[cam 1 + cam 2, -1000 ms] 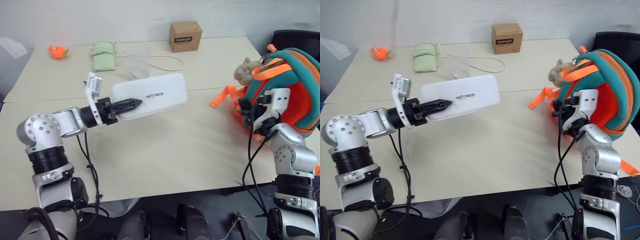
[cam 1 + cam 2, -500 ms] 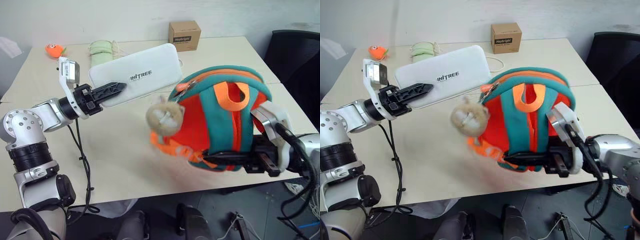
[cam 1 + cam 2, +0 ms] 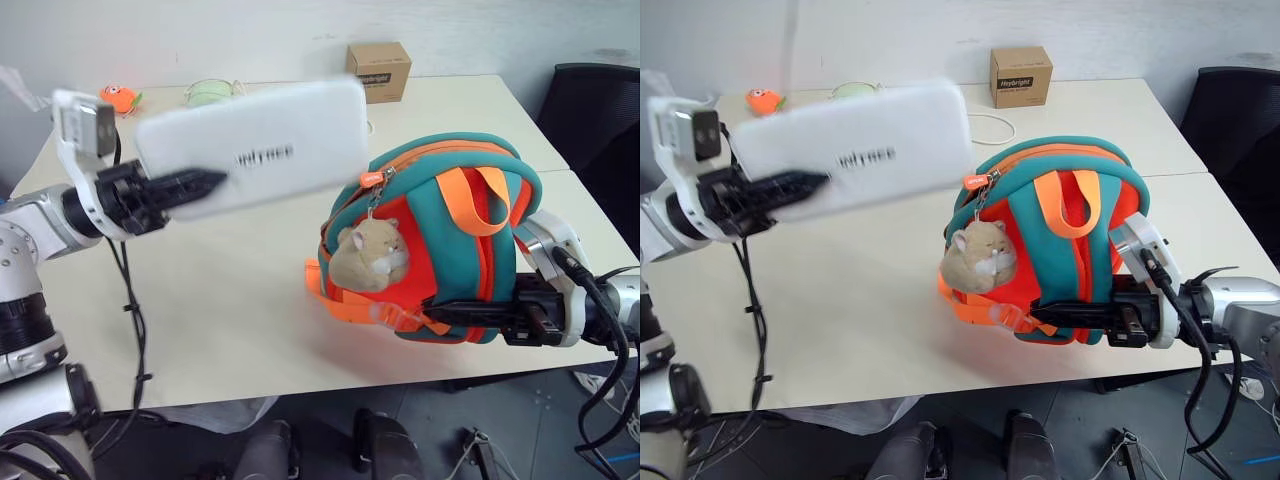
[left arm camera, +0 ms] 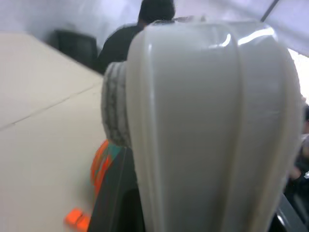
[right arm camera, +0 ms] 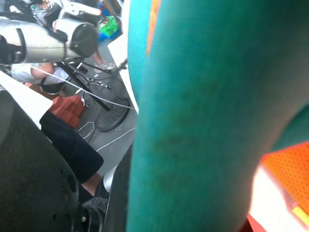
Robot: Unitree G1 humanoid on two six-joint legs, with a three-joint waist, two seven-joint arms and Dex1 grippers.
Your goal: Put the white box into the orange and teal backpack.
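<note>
Smooth flat white box (image 3: pixel 250 150); soft rounded fabric backpack (image 3: pixel 440 235).

One white box (image 3: pixel 255 148). One orange and teal backpack (image 3: pixel 440 240) (one plush hamster charm (image 3: pixel 368 254) attached). One brown cardboard cube (image 3: pixel 378 71). One small orange toy (image 3: pixel 118 98). Two grippers: left gripper (image 3: pixel 195 185), right gripper (image 3: pixel 440 312).

White box (image 4: pixel 207 125) close up; perhaps backpack (image 4: pixel 102 162) beyond, over table (image 4: pixel 43 125)

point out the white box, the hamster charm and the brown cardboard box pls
white box (image 3: pixel 270 145): left eye view, middle of its top face, by the lettering.
hamster charm (image 3: pixel 368 252): left eye view, on its tan body.
brown cardboard box (image 3: pixel 1019 76): right eye view, on its labelled front face.
</note>
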